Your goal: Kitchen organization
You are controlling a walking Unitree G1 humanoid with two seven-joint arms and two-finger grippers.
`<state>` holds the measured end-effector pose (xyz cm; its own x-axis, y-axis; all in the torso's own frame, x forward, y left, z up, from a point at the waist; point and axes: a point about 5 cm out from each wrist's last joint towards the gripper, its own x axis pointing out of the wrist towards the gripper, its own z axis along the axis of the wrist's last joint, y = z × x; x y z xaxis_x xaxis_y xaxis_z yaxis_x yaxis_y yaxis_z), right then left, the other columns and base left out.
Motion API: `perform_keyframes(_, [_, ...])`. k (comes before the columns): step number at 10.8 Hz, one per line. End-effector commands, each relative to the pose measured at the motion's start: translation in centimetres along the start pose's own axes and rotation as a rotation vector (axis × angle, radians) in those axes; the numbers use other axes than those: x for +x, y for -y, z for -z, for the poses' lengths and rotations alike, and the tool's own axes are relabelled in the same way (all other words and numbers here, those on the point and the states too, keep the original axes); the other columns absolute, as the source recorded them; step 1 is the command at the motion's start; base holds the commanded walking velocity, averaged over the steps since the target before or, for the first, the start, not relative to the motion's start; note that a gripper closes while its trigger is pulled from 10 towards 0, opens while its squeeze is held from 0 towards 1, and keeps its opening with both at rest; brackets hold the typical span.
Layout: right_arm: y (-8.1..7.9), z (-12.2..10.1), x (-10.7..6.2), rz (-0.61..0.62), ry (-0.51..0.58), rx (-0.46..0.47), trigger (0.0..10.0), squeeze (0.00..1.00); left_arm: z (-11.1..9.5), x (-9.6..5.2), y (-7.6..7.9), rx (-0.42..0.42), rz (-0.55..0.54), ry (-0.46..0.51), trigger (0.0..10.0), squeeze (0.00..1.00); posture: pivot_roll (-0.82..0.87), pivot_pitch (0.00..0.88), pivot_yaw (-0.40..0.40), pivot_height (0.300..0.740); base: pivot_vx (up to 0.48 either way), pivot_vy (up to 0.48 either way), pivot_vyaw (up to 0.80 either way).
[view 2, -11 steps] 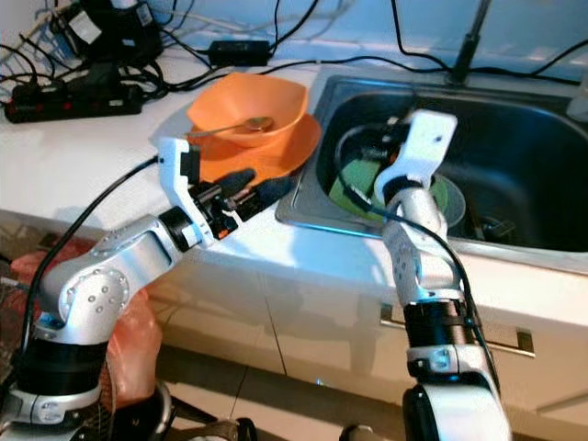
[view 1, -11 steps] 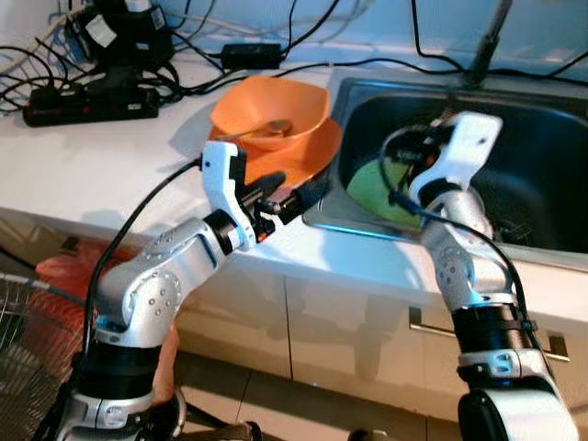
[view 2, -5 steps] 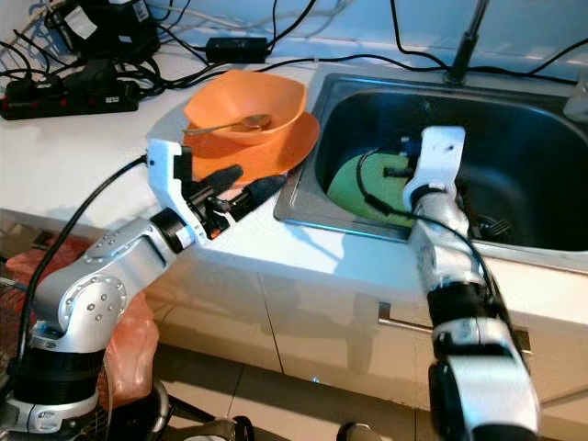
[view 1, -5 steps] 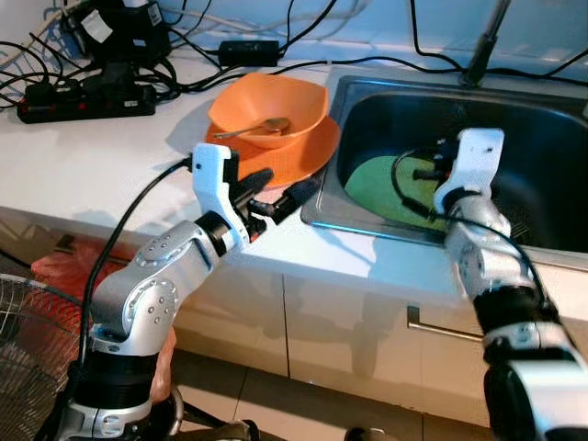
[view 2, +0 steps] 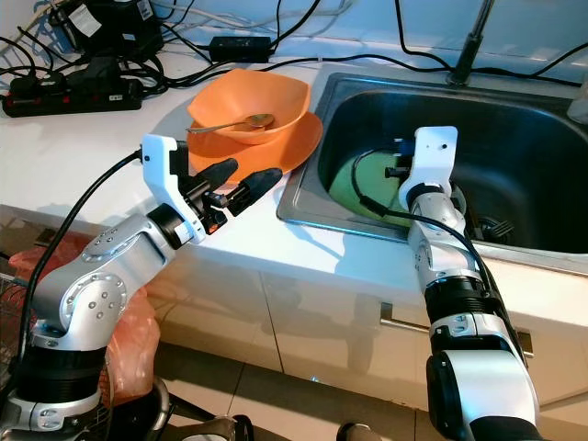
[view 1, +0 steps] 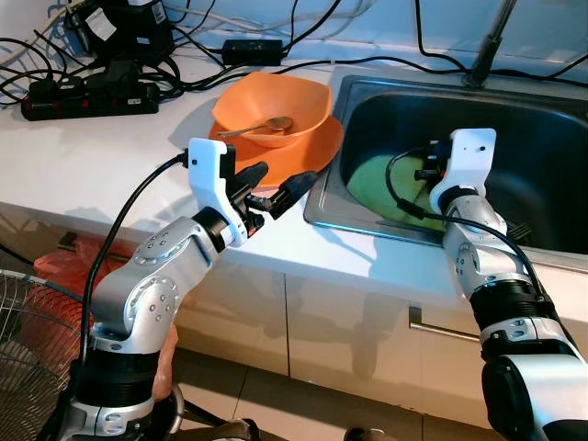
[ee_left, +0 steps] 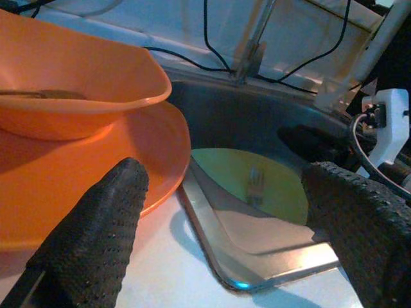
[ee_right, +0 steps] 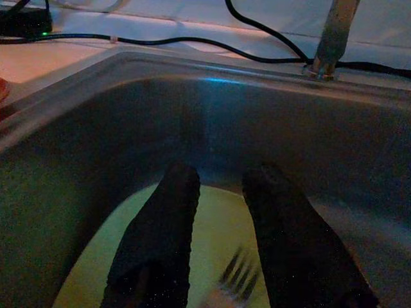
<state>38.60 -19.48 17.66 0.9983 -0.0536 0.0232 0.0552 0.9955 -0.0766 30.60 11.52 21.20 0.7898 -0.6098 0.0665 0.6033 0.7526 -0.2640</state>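
Observation:
An orange bowl [view 1: 276, 101] with a spoon [view 1: 262, 129] in it sits on an orange plate [view 1: 317, 152] on the white counter, just left of the sink. My left gripper [view 1: 287, 179] hovers open at the plate's front edge, with nothing between its fingers [ee_left: 96, 237]. A green plate [view 1: 377, 179] lies on the sink floor with a fork [ee_right: 234, 282] on it. My right gripper [ee_right: 221, 176] hangs inside the sink just above the green plate, open by a narrow gap and empty, and the fork lies below its fingers.
The steel sink [view 1: 551, 138] has a faucet [view 1: 487, 41] at its back rim. A power strip [view 1: 87, 96], a black adapter [view 1: 250, 50] and several cables crowd the counter's back left. A wire fan guard [view 1: 28, 358] and a red bag [view 1: 73, 266] stand on the floor at left.
My right arm has swung right and lowered, so its gripper now sits deeper in the sink over the green plate. The left gripper has barely moved.

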Motion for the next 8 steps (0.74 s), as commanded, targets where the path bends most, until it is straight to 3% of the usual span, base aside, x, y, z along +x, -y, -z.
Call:
perform_keyframes(1, [-0.5, -0.7, 0.3, -0.019, 0.019, -0.001, 10.0, 1.00, -0.6, 0.1, 0.0, 0.019, -0.001, 0.017, 10.0, 1.00, 0.07, 0.122, 0.042, 0.740, 0.000, 0.000, 0.00])
perform_keyframes(4, [-1.0, -1.5, 0.1, -0.043, 0.064, 0.017, 10.0, 1.00, -1.7, 0.2, -0.4, 0.055, -0.024, 0.052, 10.0, 1.00, 0.07, 0.117, 0.039, 0.740, 0.000, 0.000, 0.00])
perform_keyframes(6, [-1.8, -2.8, -0.4, -0.086, 0.129, 0.038, 10.0, 1.00, -3.1, 0.2, -1.5, 0.139, -0.117, 0.123, 10.0, 1.00, 0.07, 0.108, 0.033, 0.740, 0.000, 0.000, 0.00])
perform_keyframes(7, [-2.4, -3.3, -0.7, -0.116, 0.146, 0.057, 10.0, 1.00, -3.8, 0.1, -2.2, 0.150, -0.172, 0.157, 10.0, 1.00, 0.06, 0.104, 0.029, 0.740, 0.000, 0.000, 0.00])
perform_keyframes(8, [-3.6, -4.0, -1.3, -0.187, 0.175, 0.120, 10.0, 1.00, -4.6, -0.2, -4.1, 0.145, -0.284, 0.199, 10.0, 1.00, 0.06, 0.099, 0.024, 0.740, 0.000, 0.000, 0.00])
